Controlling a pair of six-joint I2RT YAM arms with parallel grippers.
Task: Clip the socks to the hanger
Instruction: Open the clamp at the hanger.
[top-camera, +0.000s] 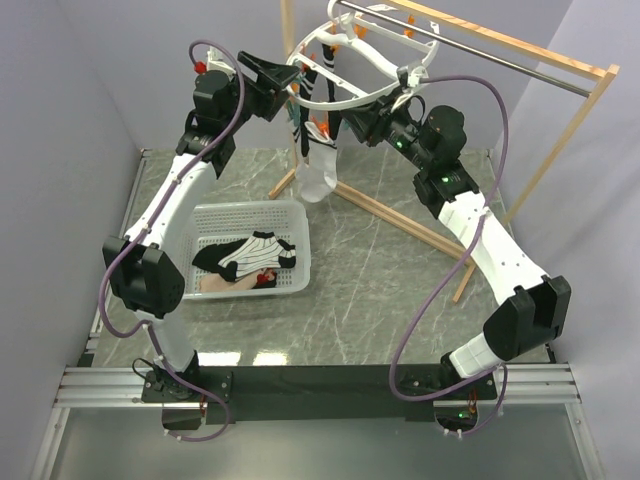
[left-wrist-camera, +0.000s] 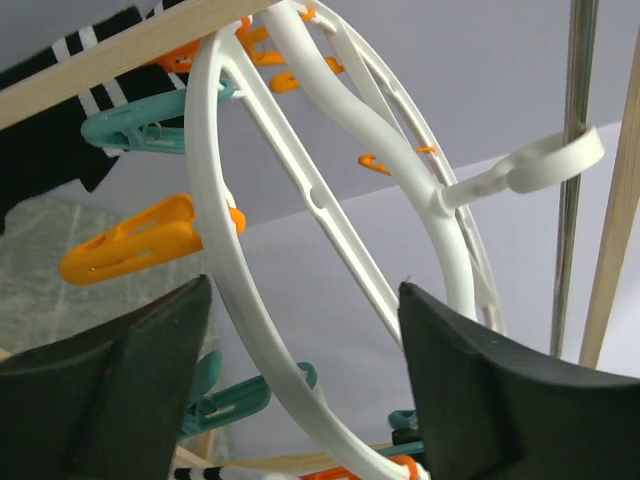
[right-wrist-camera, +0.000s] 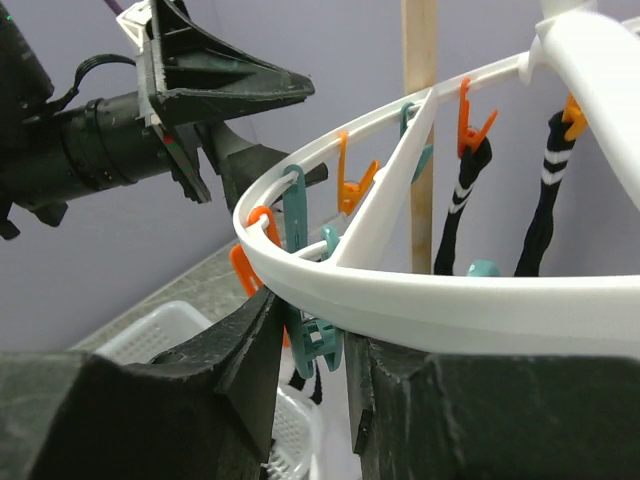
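On your left, socks (top-camera: 252, 256) lie in a white basket (top-camera: 303, 228) on the tabletop (top-camera: 390, 290). Your left gripper (top-camera: 288, 80) is open beside the hanger (right-wrist-camera: 500, 310), which hangs from the rod (top-camera: 480, 45) with more socks clipped on. Your right gripper (right-wrist-camera: 345, 345) clamps its rim.

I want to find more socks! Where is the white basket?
In the overhead view the basket sits on the left of the table, right beside the left arm, with a few socks lying in it.
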